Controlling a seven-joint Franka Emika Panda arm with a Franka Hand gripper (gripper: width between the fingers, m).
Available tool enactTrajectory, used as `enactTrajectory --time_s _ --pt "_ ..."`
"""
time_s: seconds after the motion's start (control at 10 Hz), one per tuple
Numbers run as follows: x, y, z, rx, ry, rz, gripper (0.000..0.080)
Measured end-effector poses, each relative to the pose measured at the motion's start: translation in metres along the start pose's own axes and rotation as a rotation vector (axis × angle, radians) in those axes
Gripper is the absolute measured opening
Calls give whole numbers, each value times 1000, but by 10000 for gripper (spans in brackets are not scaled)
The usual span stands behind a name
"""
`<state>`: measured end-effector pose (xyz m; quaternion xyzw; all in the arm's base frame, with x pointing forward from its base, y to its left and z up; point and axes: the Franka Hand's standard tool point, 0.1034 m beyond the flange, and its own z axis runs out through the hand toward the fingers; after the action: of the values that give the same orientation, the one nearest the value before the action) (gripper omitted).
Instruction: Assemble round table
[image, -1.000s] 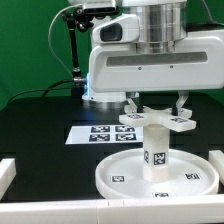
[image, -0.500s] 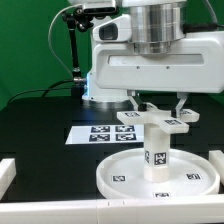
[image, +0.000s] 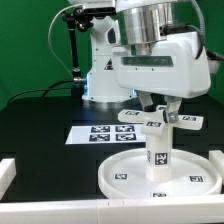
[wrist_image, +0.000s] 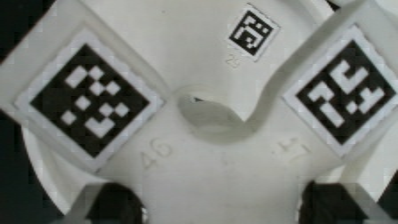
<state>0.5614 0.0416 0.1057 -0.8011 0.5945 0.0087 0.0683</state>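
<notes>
I see the gripper (image: 160, 107) w/ fingers pinching the cross-shaped piece (image: 152, 119) atop the upright cylinder leg (image: 157, 148), which stands centred on the round disc (image: 125, 168), marker board (image: 98, 134) behind.

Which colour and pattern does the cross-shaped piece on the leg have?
The cross-shaped piece is white with black-and-white square tags on its arms; the wrist view shows it best.

The marker board (image: 104, 134) lies flat on the black table (image: 40, 125).
</notes>
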Motion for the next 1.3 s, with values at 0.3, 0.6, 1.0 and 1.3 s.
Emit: enactTrajectory --time_s 0.3,0.6,1.0,1.3 --pt "1 0 0 3 2 113 439" --pt "0 -1 0 2 0 99 597" --pt "-5 -5 -20 19 -19 51 647" --pt "-7 -5 -14 -11 11 -138 648"
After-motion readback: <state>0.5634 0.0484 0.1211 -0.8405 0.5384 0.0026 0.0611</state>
